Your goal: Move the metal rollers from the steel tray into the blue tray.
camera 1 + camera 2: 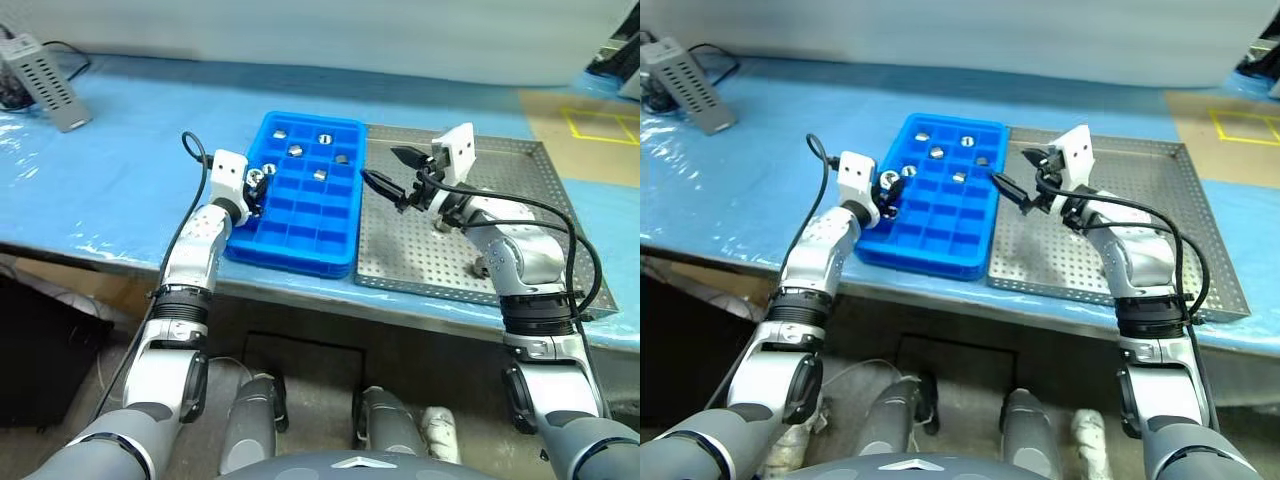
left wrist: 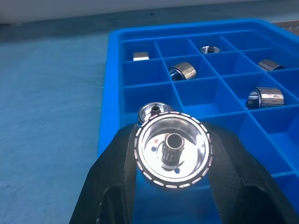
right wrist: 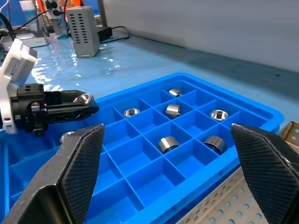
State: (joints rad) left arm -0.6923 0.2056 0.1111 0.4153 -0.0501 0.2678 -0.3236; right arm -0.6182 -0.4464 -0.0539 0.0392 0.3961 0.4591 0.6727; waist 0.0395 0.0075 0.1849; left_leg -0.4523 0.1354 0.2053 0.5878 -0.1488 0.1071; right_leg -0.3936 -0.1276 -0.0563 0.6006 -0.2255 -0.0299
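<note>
Here the left gripper [image 2: 170, 186] is clenched on a metal roller [image 2: 171, 150], held over the blue tray [image 1: 300, 245] at its outer edge, with another roller [image 2: 150, 111] just beyond its fingertips. The right gripper [image 1: 392, 175] stands spread and empty above the seam between that tray and the steel tray [image 1: 520, 260]; seven rollers lie in compartments ahead of it.

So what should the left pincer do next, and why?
Probably ease forward over an empty compartment and open. The left pincer is shut on a metal roller at the near-left edge of the blue tray, where seven rollers already lie.
</note>
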